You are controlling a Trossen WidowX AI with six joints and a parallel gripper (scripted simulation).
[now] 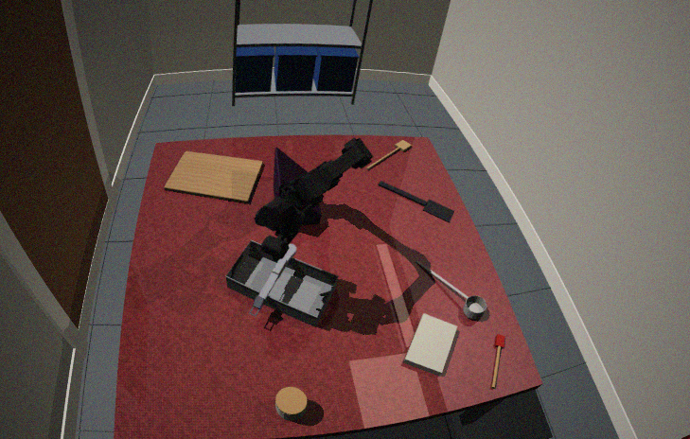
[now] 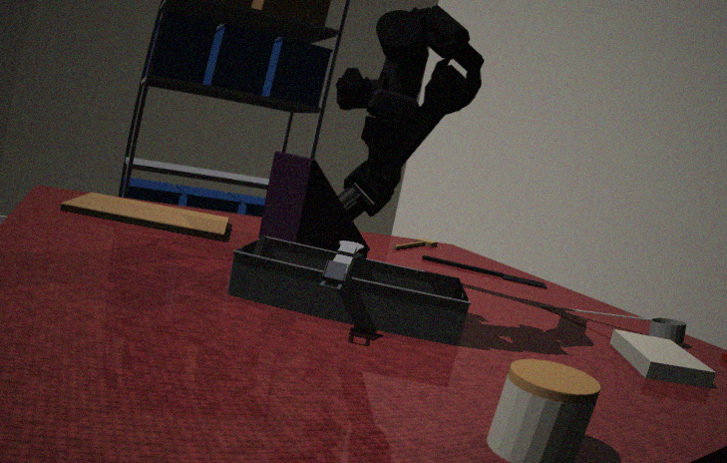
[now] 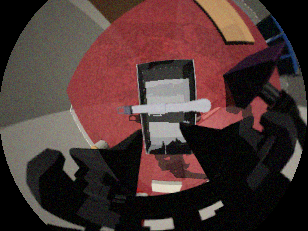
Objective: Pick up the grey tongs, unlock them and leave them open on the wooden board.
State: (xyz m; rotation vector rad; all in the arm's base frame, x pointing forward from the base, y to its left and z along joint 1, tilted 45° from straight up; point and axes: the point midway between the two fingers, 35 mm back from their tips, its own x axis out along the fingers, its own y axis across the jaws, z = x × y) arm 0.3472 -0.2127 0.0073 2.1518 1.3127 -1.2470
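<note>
The gripper (image 3: 162,143) hangs above the roasting tin (image 1: 238,272), its fingers partly parted and holding nothing; the wrist view looks between them straight down at the grey tongs (image 3: 166,107). The tongs lie across the tin, bridging its two long walls, with the broad rounded tips (image 1: 288,252) on the wall nearer the arm and the hinge end (image 1: 255,310) overhanging the far wall. The step in hand appears to be the approach for the pickup. A good grasp would likely bring the fingers down on either side of the closed handles, near the hinge end and above the rim, with the finger line set across the tongs' length, so that a later squeeze acts on both handles. The wooden board (image 1: 215,175) lies well apart, across the red cloth (image 1: 184,348). In the top view the arm hides the fingertips. The gravity lock is too small to make out, and the exterior view foreshortens the tongs into a short grey block.
</note>
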